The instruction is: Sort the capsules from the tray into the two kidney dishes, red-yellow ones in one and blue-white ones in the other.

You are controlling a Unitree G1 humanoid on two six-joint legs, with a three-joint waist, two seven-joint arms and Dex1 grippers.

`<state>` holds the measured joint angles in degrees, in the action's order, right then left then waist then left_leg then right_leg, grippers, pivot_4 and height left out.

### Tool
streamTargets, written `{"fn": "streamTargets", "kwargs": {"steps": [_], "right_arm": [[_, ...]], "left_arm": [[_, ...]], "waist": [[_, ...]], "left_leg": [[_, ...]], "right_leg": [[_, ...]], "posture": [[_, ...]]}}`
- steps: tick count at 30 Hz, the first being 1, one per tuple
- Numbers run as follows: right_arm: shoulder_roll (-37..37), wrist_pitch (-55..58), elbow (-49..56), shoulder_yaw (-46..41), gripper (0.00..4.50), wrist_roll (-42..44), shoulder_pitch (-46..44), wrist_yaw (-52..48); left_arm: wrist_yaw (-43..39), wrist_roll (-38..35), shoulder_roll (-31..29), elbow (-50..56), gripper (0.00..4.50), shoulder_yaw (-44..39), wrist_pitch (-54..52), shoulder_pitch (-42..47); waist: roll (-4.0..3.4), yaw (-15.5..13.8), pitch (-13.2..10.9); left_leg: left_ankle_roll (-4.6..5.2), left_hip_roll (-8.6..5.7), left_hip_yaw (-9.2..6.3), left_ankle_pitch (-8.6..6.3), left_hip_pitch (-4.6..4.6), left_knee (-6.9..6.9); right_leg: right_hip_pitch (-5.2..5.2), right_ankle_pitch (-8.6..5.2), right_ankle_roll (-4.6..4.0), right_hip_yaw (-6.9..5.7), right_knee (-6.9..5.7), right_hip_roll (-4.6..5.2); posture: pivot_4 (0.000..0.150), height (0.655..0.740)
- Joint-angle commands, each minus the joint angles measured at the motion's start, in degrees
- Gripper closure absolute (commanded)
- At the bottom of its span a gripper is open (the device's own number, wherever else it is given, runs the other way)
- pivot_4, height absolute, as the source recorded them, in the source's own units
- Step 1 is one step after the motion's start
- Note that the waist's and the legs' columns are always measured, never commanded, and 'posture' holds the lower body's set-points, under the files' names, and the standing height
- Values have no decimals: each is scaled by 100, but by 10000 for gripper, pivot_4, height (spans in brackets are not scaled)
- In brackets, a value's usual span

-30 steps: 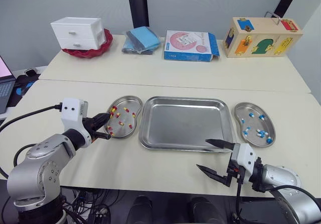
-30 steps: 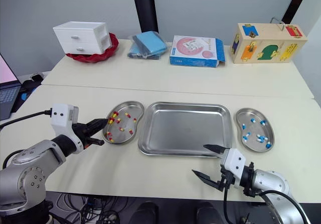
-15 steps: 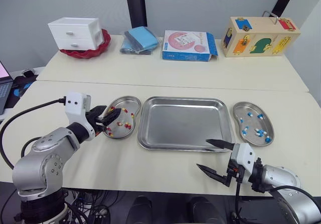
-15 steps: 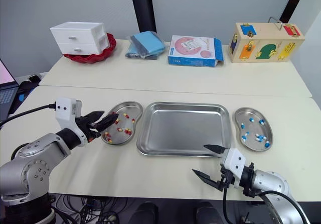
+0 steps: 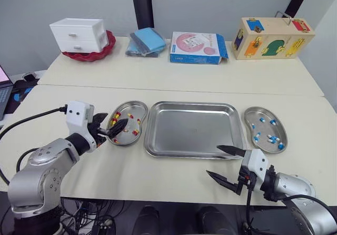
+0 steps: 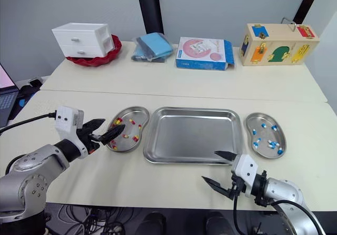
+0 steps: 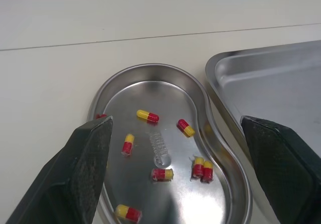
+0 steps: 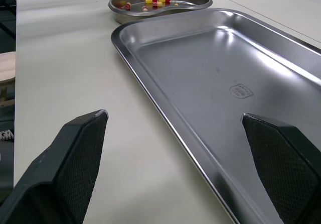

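Left wrist view: red-yellow capsules (image 7: pixel 147 115) lie in dish (image 7: pixel 150 69) ahead of spread left tool (image 7: pixel 175 131)

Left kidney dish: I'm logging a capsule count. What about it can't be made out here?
Left wrist view: a finger of the left claw covers part of the left kidney dish's rim and most of one capsule.
Head views: capsules too small to count.
Right wrist view: the dish's wall hides part of its floor.
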<state>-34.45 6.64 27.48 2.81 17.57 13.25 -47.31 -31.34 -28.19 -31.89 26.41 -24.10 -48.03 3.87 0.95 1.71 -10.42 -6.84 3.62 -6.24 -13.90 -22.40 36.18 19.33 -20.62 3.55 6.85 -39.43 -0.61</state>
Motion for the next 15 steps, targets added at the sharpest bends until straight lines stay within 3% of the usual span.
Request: {"fn": "streamTargets", "kwargs": {"steps": [1,9,15], "right_arm": [[-103,9,381,-374,0,223,166,29],[-765,496,724,-1847,0,1008,984,-331],[-1535,822,6,-3504,0,1415,1498,-1252]], "left_arm": [[-161,14,-97,208,3058,-171,506,-358],[-1023,-217,-484,401,1470,-842,1106,-1857],[-1382,51,-849,-225,1470,-1165,1506,-2413]], "waist": [[0,0,0],[4,0,-2],[11,-3,-7]], "left_leg": [[0,0,0,0,0,0],[1,0,4,-1,1,-3],[2,-1,9,-1,7,-3]], "right_leg": [[0,0,0,0,1,0],[-1,-1,-1,4,3,1],[-5,-1,0,7,11,0]], "posture": [[1500,7400],[1500,7400],[1500,7400]]}}
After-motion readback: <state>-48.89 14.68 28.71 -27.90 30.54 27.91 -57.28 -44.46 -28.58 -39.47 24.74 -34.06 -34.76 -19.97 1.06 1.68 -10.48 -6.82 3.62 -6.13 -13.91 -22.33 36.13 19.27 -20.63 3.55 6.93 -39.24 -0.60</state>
